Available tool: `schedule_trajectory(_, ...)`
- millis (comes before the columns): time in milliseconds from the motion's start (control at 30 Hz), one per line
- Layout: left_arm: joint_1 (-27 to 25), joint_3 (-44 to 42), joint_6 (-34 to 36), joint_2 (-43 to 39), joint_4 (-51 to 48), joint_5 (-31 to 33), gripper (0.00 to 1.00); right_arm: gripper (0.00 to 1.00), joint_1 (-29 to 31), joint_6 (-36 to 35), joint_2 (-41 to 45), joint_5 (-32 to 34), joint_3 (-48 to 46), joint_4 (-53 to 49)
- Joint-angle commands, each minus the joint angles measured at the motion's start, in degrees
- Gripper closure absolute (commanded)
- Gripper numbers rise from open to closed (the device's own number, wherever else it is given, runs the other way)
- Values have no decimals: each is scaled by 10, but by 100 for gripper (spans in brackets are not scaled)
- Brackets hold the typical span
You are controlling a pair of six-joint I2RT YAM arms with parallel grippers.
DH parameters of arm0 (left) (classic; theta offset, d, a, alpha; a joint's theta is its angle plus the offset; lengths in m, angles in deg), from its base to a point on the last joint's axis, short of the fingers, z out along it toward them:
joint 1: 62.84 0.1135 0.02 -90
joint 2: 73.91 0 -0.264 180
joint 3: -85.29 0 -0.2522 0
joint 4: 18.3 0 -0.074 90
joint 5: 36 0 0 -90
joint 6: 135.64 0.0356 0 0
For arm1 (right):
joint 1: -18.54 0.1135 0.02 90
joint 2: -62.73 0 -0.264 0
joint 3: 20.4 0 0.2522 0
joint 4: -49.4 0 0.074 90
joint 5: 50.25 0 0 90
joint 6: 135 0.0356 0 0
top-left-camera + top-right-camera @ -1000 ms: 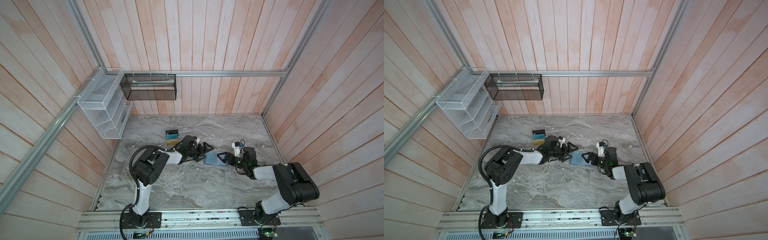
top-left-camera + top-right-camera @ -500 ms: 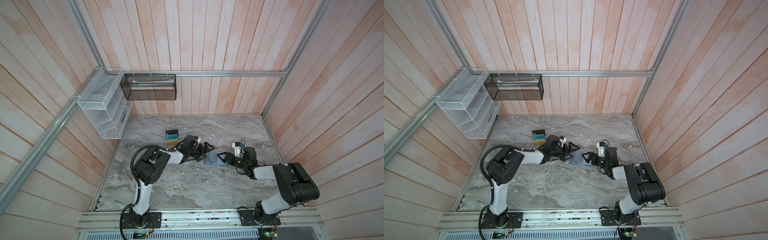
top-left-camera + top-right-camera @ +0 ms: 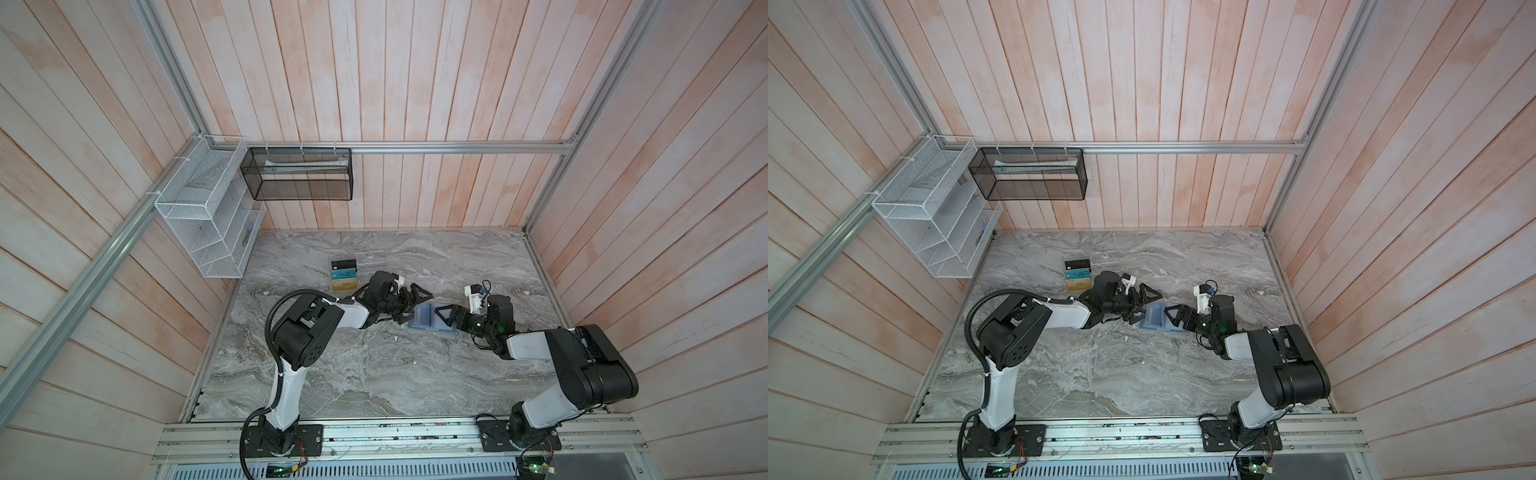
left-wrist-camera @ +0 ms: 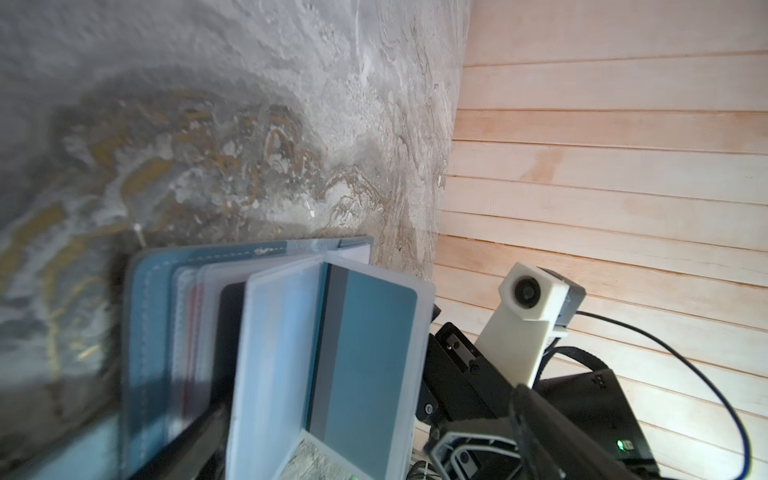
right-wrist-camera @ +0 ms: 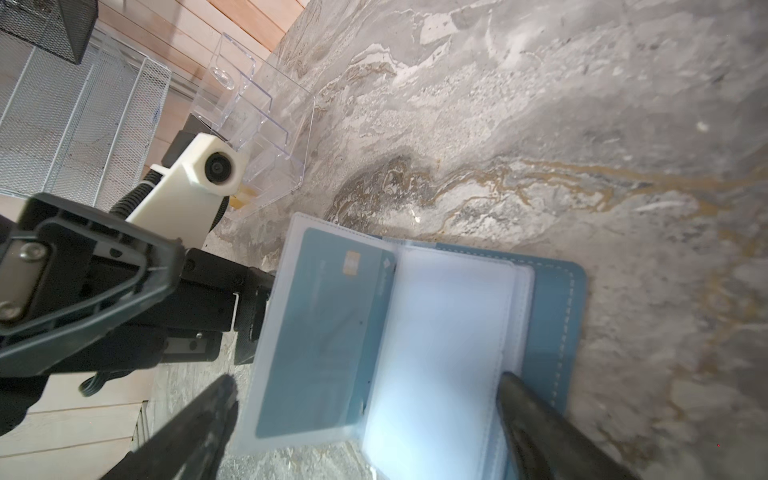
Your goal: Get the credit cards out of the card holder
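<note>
Left hand point(image 3: 417, 307), right hand point(image 3: 442, 320) (both agape), one card holder point(image 3: 423, 316)

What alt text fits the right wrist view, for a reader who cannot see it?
An open slate-blue card holder lies on a grey marble table, one clear sleeve raised with a teal card inside it. The right gripper, open, has its dark fingers on either side of the pages; a clear acrylic rack stands beyond.

My left gripper point(image 3: 417, 306), jaws wide, beside the blue card holder point(image 3: 424, 319) on the marble table point(image 3: 374, 374), my right gripper point(image 3: 444, 318), jaws wide, over its other side, teal card point(image 3: 344, 274) and gold card point(image 3: 345, 285) in a clear rack point(image 3: 368, 259) nearby
</note>
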Motion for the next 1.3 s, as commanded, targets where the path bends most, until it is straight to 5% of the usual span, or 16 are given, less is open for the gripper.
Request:
schedule_trajectory(0,-6,5,-7,13,12,-9,0,2,-2,1,5,-2,-11,-33)
schedule_trajectory(1267,18,-26,24,-41,-25,1,0,2,-4,-6,10,4,-11,-43)
